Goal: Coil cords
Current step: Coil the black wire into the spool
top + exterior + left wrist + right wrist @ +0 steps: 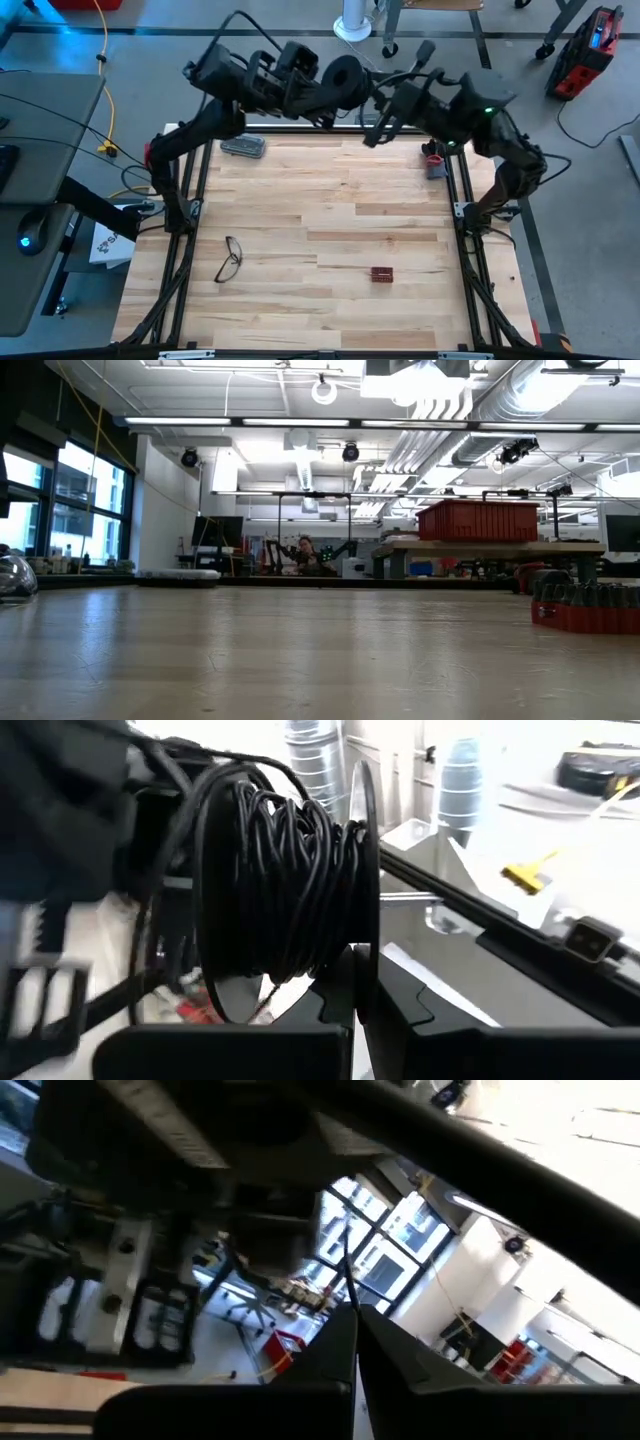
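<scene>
A round black reel [345, 76] wound with thin black wire [285, 880] is held high above the table's far edge by my left gripper [328, 90], which is shut on it. Just to its right, my right gripper [378, 118] is shut on a thin dark strand of the cord [343, 1265]. In the right wrist view the strand runs on past the fingertips. Both grippers are lifted well clear of the table and neither shows in the low view. My left gripper [355, 995] pinches one flange of the reel at its rim [366, 935] between its two fingers. The reel is lifted clear of the table, and the wound wire lies to one side of the fingers. My right gripper [355, 1330] pinches the thin wire [348, 1292] at its fingertips. The strand leaves the tips in a straight line, clear of the table.
Black-framed eyeglasses [229, 258] lie on the wooden table at the near left, and a small dark red block [381, 274] lies near the middle. A grey object [244, 147] sits at the far left and a red and grey one [433, 161] at the far right. A yellow cable [105, 90] runs off the table.
</scene>
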